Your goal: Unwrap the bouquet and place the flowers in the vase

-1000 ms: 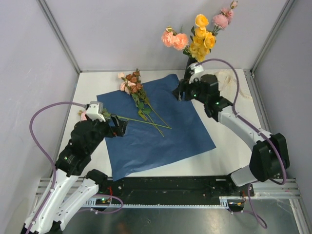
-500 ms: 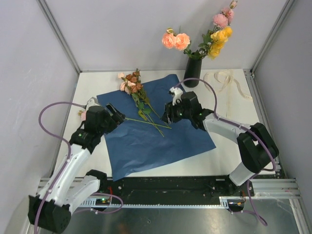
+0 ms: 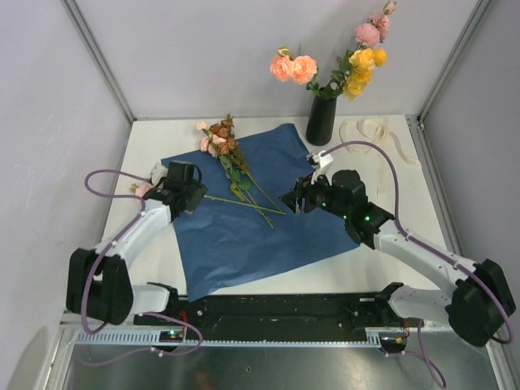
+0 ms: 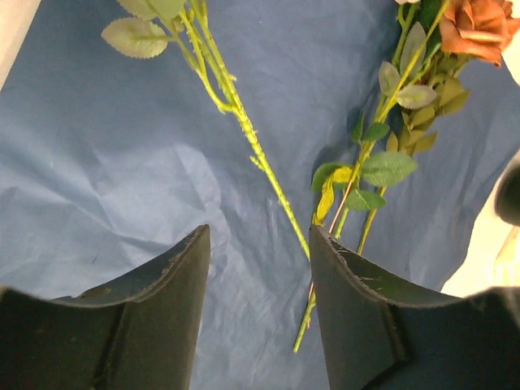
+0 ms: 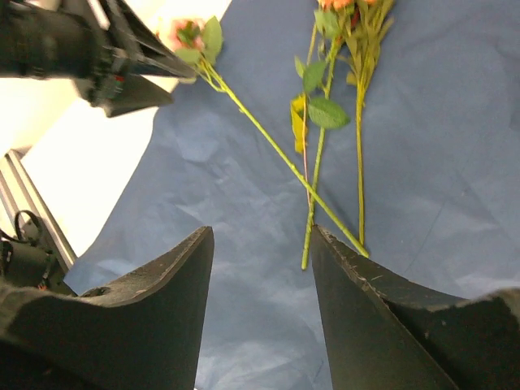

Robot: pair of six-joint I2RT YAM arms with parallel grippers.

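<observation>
**A:** Where is the vase?

**B:** The vase (image 3: 320, 122) stands upright at the back of the counter (image 3: 390, 203), just behind the far corner of the blue paper sheet (image 3: 244, 248). Some flowers (image 3: 357, 71) are already in it. The peach roses (image 3: 292, 67) lean to the left, and the yellow and pink ones lean to the right.

**A:** And the other flowers?

**B:** They lie on the sheet, which is spread open and flat. A small bunch (image 3: 221, 140) with brownish-red and pink heads lies at the far left side. Its heads are just past the edge and its stems point to the middle. One long single stem (image 3: 236, 200) lies across these stems. Its pink head (image 3: 143, 191) is on the bare counter, beside the left edge of the sheet.

**A:** What are the grippers doing?

**B:** The left gripper (image 4: 258, 237) is low over the left part of the sheet. Its jaws are half apart and hold nothing, and the stems lie on the paper under the gap. The right gripper (image 5: 262, 234) is over the right half, near the stem ends. Its jaws are also apart, with nothing between them.

**A:** And the ribbon?

**B:** The cream ribbon (image 3: 378, 132) lies loose on the counter, to the right of the vase.
</observation>
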